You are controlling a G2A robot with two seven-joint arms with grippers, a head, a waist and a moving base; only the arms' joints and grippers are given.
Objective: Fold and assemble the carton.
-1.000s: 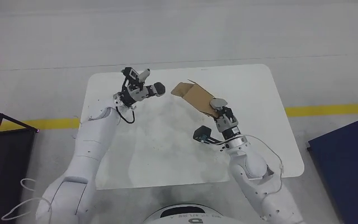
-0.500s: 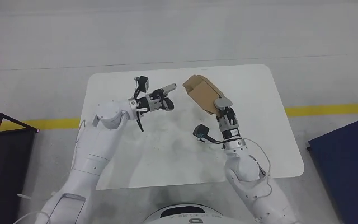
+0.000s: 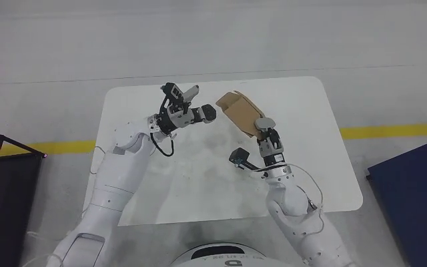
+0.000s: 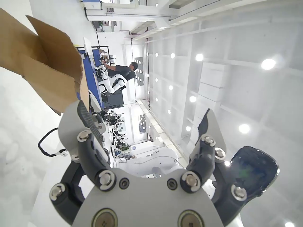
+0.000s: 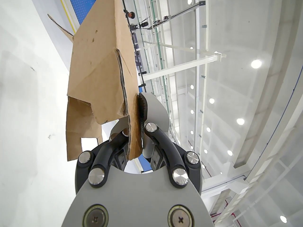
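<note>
A brown cardboard carton is held up above the white table, partly unfolded with loose flaps. My right gripper is shut on one edge of the carton, the board pinched between its fingers. My left gripper stands open just to the left of the carton's free end, close to it but apart. In the left wrist view the carton hangs beside one fingertip, and nothing lies between the two fingers.
The white table has rounded corners and bare surface around both arms. A yellow floor line runs past the table's right side, and a dark blue object stands on the floor at the far right.
My left gripper has moved right toward the carton's free end and turned. The right gripper has turned the carton a little while keeping its hold.
</note>
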